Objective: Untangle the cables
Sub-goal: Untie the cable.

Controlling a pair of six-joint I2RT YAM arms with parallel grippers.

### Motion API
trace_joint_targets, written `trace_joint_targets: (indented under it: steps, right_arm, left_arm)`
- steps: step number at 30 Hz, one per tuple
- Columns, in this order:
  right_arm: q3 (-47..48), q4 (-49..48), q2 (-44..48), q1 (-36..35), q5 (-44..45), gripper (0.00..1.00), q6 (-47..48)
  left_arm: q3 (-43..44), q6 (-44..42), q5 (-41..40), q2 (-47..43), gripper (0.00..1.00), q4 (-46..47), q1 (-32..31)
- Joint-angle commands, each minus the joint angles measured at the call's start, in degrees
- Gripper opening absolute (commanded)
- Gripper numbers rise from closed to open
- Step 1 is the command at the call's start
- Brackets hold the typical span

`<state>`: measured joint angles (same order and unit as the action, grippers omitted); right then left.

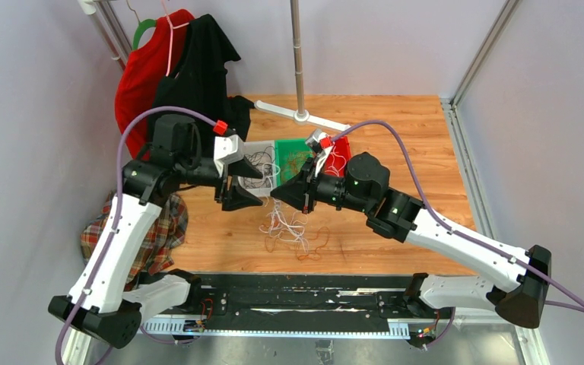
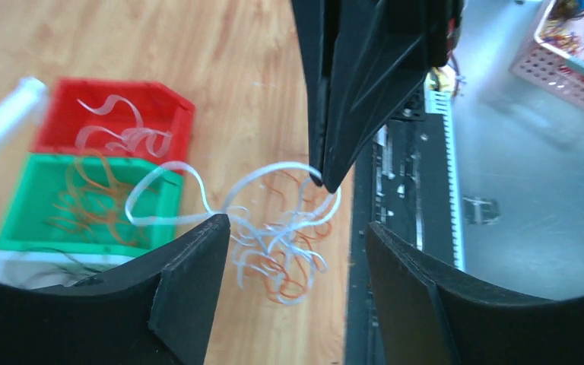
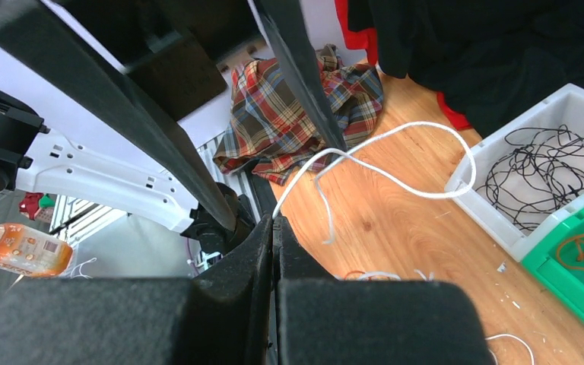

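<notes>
A loose tangle of white and orange cables (image 1: pixel 293 228) lies on the wooden table (image 1: pixel 411 160) in front of both arms. My right gripper (image 3: pixel 276 219) is shut on the end of one white cable (image 3: pixel 395 173), which lifts out of the tangle (image 2: pixel 281 255) and loops over the table. In the left wrist view that white cable (image 2: pixel 160 179) runs from the right gripper (image 2: pixel 325 181) toward one of my left fingers (image 2: pixel 190 281). My left gripper (image 2: pixel 298 226) is open high above the tangle, jaws apart, holding nothing. In the top view the left gripper (image 1: pixel 262 189) faces the right gripper (image 1: pixel 275 194) closely.
Three bins stand behind the grippers: white (image 1: pixel 258 163) with black cables, green (image 1: pixel 293 156) with orange ones, red (image 1: pixel 338 156) with white ones. A plaid cloth (image 1: pixel 156 232) lies at the left edge, hanging clothes (image 1: pixel 190 68) and a stand pole (image 1: pixel 299 61) at the back.
</notes>
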<state>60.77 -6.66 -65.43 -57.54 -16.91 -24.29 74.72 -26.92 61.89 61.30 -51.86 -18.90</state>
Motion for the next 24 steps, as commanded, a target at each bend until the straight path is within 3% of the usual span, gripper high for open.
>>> trace_joint_targets:
  steps: [1, 9, 17, 22, 24]
  right_arm:
    - [0.22, -3.0, 0.19, -0.38, -1.69, 0.01, -0.83]
    - [2.13, -0.86, -2.03, -0.45, -5.14, 0.01, -0.67]
    - [3.55, -0.63, -4.41, -0.48, -8.8, 0.01, -1.02]
    - [3.9, -1.17, -4.83, -0.49, -10.14, 0.01, -1.4]
    - [4.25, -1.39, -5.37, -0.5, -10.36, 0.01, -1.44]
  left_arm:
    - [9.03, -13.29, -2.37, -1.17, 0.7, -7.51, -0.27]
    - [7.68, -26.77, -14.16, -2.92, 0.75, -9.97, -6.65]
    - [6.99, -34.77, -24.29, -2.42, 0.66, -10.46, -13.24]
    - [4.24, -36.6, -28.07, -3.6, 0.53, -10.45, -16.43]
    - [3.89, -36.1, -28.97, -3.32, 0.36, -10.46, -18.04]
